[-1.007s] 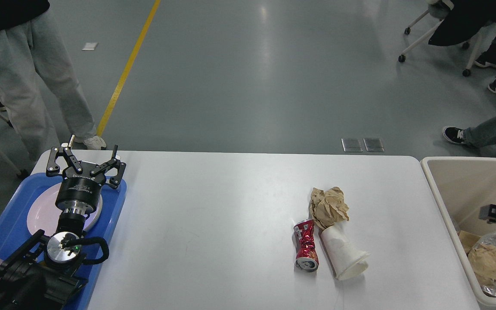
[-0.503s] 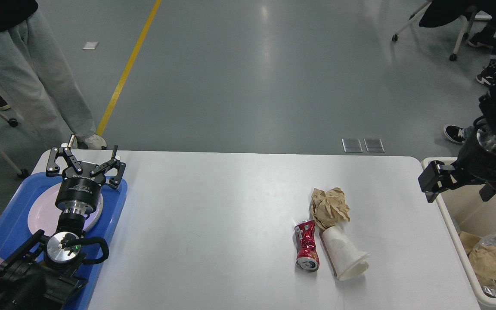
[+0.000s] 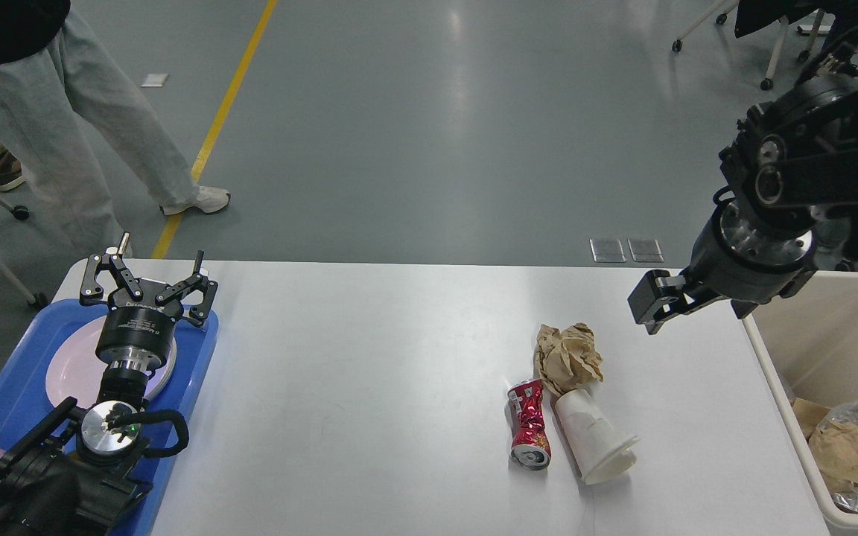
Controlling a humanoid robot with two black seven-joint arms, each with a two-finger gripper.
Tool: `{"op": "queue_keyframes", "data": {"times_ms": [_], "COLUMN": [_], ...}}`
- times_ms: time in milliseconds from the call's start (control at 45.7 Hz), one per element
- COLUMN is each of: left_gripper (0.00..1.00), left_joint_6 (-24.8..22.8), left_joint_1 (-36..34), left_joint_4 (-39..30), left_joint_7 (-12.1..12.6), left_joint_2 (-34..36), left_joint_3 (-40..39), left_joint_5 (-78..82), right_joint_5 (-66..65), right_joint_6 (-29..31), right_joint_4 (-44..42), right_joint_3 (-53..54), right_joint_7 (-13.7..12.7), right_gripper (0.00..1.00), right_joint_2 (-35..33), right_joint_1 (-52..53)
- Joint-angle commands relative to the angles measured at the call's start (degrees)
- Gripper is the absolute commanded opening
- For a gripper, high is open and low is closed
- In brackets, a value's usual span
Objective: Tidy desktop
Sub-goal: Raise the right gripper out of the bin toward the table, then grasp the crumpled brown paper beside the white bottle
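The desktop (image 3: 369, 387) fills the lower middle of the frame. On it, right of centre, three bits of rubbish are packed tight: a crushed red can (image 3: 530, 424), a white paper cup (image 3: 594, 441) lying on its side and touching the can, and a brown paper wad (image 3: 567, 357) resting on the cup's base.

Your right gripper (image 3: 658, 301) hangs mid-right above the table near the beige bin (image 3: 771, 372). It holds nothing visible, but I can't tell how far open it is.

Your left gripper (image 3: 147, 286) is at lower left over the blue tray (image 3: 4, 402), fingers spread wide and empty.

Risks:
- Going for one piece will prob knock the others.
- The cup could roll.
- The can could skid.
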Motion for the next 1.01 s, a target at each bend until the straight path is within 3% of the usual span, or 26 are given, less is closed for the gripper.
{"op": "queue_keyframes", "data": {"times_ms": [0, 175, 394, 525, 985], "left_gripper": [0.96, 0.96, 0.96, 0.96, 0.96], "left_joint_6": [0.0, 0.0, -0.1, 0.0, -0.1], "left_joint_1": [0.0, 0.0, 0.0, 0.0, 0.0], "left_joint_4": [0.0, 0.0, 0.0, 0.0, 0.0], "left_joint_7": [0.1, 0.1, 0.1, 0.1, 0.1], "left_joint_2": [0.0, 0.1, 0.0, 0.0, 0.0], "left_joint_3": [0.0, 0.0, 0.0, 0.0, 0.0], "left_joint_5": [0.0, 0.0, 0.0, 0.0, 0.0], "right_joint_5": [-0.4, -0.9, -1.0, 0.0, -0.1], "right_joint_6": [-5.1, -16.5, -17.3, -18.7, -25.4], "right_joint_4": [-1.4, -6.4, -24.1, -32.7, -48.4], "right_joint_3": [3.8, 5.0, 5.3, 6.7, 10.6], "right_joint_7": [-0.2, -0.2, -0.1, -0.2, -0.3], "right_gripper": [1.00, 1.00, 1.00, 1.00, 1.00], "right_joint_2": [0.2, 3.1, 11.0, 12.2, 17.4], "right_joint_1": [-5.4, -15.6, -31.8, -39.8, -57.5]}}
